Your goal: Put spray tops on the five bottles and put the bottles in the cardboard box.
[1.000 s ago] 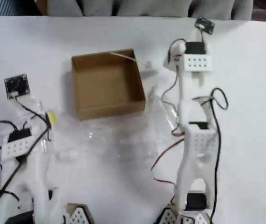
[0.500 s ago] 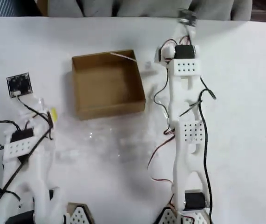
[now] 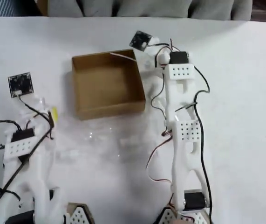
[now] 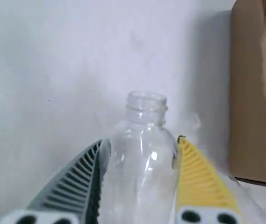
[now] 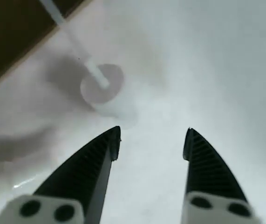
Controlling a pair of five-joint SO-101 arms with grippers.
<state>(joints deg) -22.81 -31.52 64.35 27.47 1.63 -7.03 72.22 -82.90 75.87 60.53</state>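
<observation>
The right gripper (image 5: 152, 134) stands open just above the spray top (image 5: 102, 88). The top lies on the table (image 3: 244, 70) at the 2 o'clock corner of the cardboard box (image 3: 109, 110), its thin tube (image 5: 72, 39) across the rim. The left gripper (image 4: 142, 141) is closed on a bare-necked bottle (image 4: 146, 107) at the box's 8 o'clock. I think it is better to pinch the top by its body, not the tube.

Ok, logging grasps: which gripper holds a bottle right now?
The left gripper, shut on an uncapped clear bottle; the right gripper hangs open, empty, near a white spray top.
</observation>
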